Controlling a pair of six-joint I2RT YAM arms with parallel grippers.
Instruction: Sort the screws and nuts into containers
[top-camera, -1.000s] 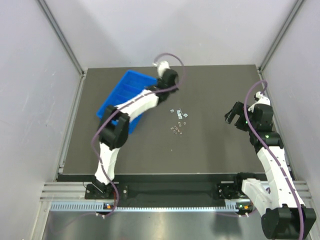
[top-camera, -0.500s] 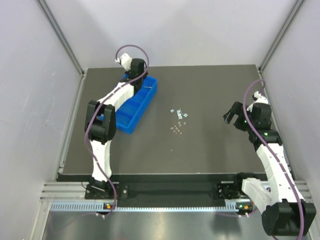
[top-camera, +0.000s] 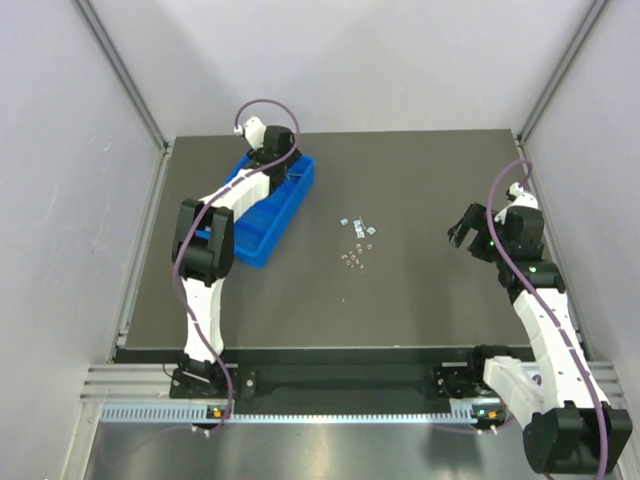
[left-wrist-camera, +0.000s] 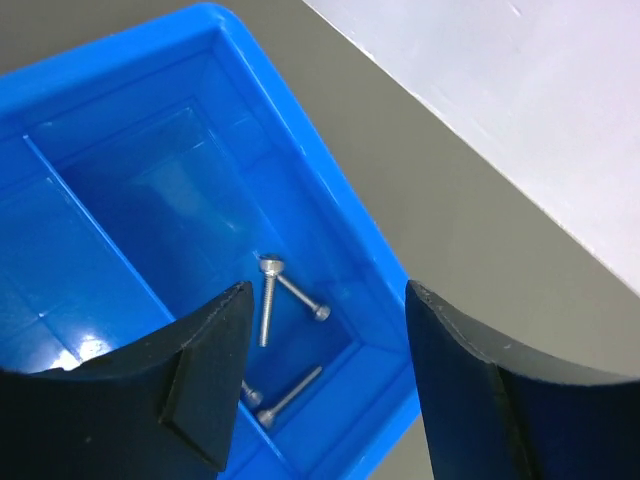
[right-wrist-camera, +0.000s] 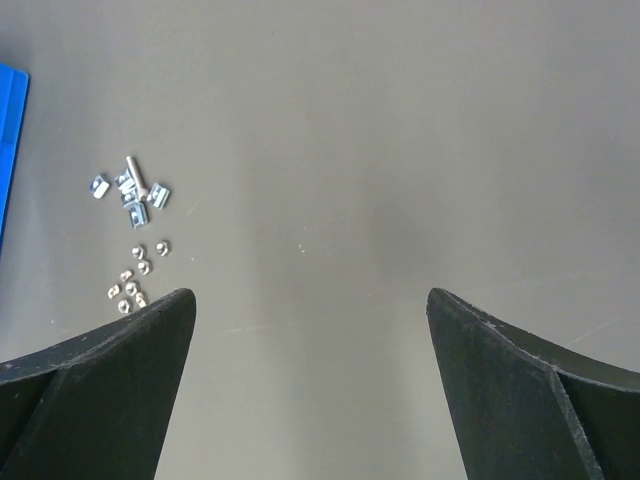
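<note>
Blue tray (left-wrist-camera: 285, 160) end compartment holds screws (left-wrist-camera: 267, 300); left gripper (left-wrist-camera: 327, 330) jaws apart above.

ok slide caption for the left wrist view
Open jaws above an end compartment of the blue tray, a few screws inside

The worktop (top-camera: 430, 310) is bare from the cluster of screws and nuts (top-camera: 355, 243) near its middle to the right edge, where the right arm (top-camera: 540, 300) rises. Toward the far left corner stands the blue tray (top-camera: 262, 235), with the left arm (top-camera: 240, 190) stretched over its length.
</note>
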